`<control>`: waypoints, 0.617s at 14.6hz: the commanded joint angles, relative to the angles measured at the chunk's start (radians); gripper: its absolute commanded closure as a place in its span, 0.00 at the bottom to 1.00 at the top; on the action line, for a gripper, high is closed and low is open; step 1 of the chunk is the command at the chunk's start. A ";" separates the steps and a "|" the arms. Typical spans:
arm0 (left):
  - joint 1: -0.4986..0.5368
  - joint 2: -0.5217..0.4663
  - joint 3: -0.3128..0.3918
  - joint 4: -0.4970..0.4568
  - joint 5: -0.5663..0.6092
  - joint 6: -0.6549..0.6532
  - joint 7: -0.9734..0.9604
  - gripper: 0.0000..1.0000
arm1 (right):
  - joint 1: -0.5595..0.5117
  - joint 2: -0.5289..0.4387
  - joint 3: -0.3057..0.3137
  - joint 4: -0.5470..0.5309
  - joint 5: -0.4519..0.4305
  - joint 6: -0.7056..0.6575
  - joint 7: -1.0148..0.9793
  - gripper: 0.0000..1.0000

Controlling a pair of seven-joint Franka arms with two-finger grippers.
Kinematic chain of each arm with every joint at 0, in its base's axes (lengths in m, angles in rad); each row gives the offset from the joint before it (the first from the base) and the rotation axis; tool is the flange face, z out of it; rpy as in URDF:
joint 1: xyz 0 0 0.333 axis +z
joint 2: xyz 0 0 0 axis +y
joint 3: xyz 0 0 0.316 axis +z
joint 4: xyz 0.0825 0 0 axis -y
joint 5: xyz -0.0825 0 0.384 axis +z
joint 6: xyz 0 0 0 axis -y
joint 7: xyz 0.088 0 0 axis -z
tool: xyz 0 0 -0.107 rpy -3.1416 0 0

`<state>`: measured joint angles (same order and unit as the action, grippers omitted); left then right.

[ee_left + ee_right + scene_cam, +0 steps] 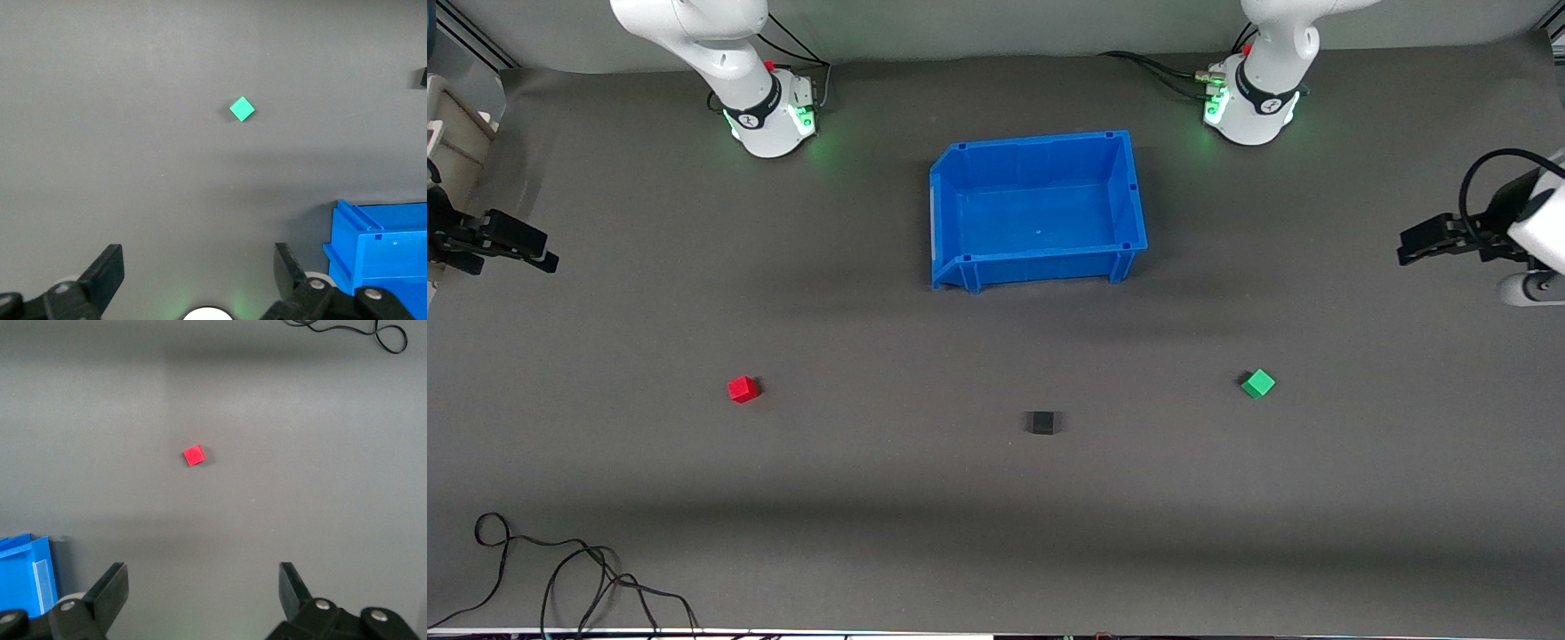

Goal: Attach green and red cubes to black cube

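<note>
The small matte black cube (1041, 422) sits nearer the front camera than the blue plastic bin (1037, 210). The bright red cube (743, 388) lies toward the right arm's end, the bright green cube (1258, 383) toward the left's (all well apart). The left gripper (1412, 244) and right gripper (541, 253) hang over the mat's ends, fingers spread, holding nothing.

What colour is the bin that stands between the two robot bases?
The bin is bright blue, plain with no pattern; it shows best in the front view.

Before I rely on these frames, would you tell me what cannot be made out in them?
- Black cube: front view, too small and dark to show faces or any connector; left wrist view, cut by the frame edge.
- Blue bin: both wrist views crop it at the frame edge.
- Right gripper and left gripper: front view, arms run off the frame sides.
</note>
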<state>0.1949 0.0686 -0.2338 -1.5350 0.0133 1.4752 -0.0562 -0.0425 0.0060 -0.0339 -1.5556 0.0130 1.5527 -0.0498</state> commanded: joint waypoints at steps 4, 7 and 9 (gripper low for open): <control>-0.003 -0.001 0.008 0.012 0.007 0.027 -0.005 0.00 | -0.005 0.069 0.002 0.087 -0.010 -0.063 -0.019 0.00; -0.002 -0.009 0.010 -0.028 0.011 -0.041 -0.008 0.00 | -0.005 0.071 0.002 0.095 -0.010 -0.066 -0.019 0.00; -0.005 -0.001 0.011 -0.033 0.016 -0.033 -0.025 0.00 | -0.005 0.072 0.002 0.095 -0.010 -0.066 -0.019 0.00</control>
<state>0.1928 0.0699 -0.2233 -1.5535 0.0164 1.4465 -0.0586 -0.0426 0.0611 -0.0340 -1.4985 0.0130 1.5113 -0.0499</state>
